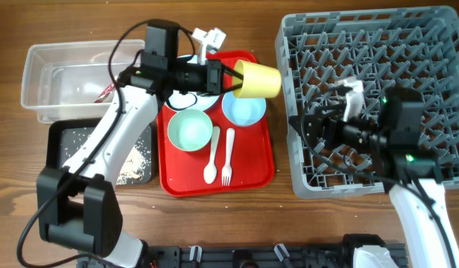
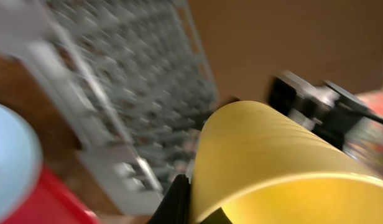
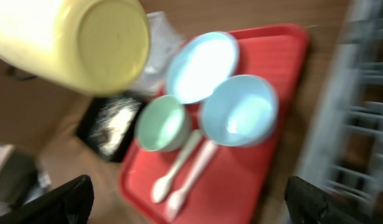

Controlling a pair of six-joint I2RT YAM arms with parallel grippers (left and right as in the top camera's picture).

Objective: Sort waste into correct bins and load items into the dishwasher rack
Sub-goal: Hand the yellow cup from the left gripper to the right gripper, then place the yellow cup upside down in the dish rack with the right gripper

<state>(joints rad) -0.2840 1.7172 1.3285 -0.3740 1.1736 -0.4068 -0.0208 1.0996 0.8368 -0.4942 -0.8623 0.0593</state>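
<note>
My left gripper is shut on the rim of the small yellow cup and holds it tilted above the right edge of the red tray; the cup fills the lower right of the left wrist view. On the tray lie the light blue plate, half hidden under my arm, the pale green bowl, the light blue bowl, the white spoon and the fork. My right gripper is open and empty over the left edge of the grey dishwasher rack. The red-and-white wrapper lies in the clear tub. Whitish crumbs lie in the black tray.
The red serving tray sits between the bins and the rack. Bare table lies behind it. The right wrist view shows the cup, the plate, both bowls and the cutlery.
</note>
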